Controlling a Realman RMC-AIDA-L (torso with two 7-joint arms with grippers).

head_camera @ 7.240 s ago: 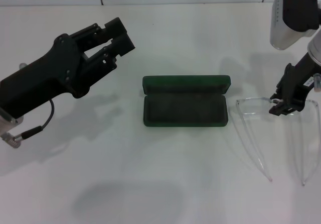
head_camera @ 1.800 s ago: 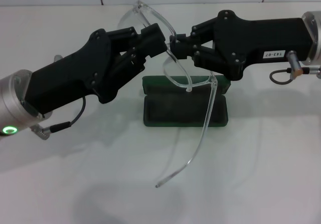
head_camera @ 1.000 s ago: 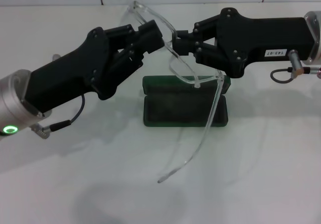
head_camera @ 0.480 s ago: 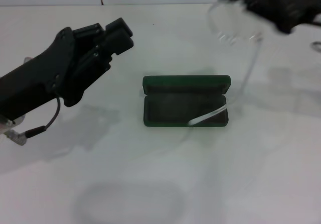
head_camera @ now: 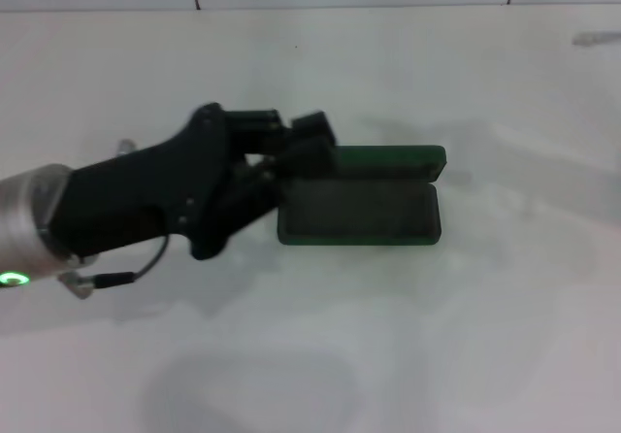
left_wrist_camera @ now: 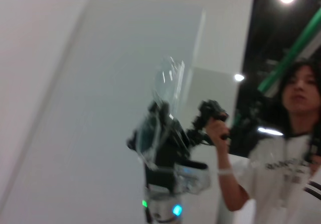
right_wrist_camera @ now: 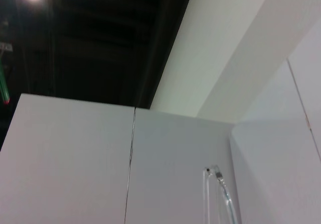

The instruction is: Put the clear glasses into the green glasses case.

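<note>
Left gripper (head_camera: 315, 151) over the case's left end, holding nothing, fingers slightly apart.

Green glasses case (head_camera: 383, 210) lies open on the white table (head_camera: 485, 336), lid hinged back, lining showing, nothing visibly inside. Clear glasses (left_wrist_camera: 163, 108) are raised off the table: the left wrist view shows them at the right gripper (left_wrist_camera: 155, 126), apparently clamped there (one thin clear arm (right_wrist_camera: 216, 194) also appears in the right wrist view). Judgement: pickup is done; lowering the glasses into the case and releasing them remain.
</note>
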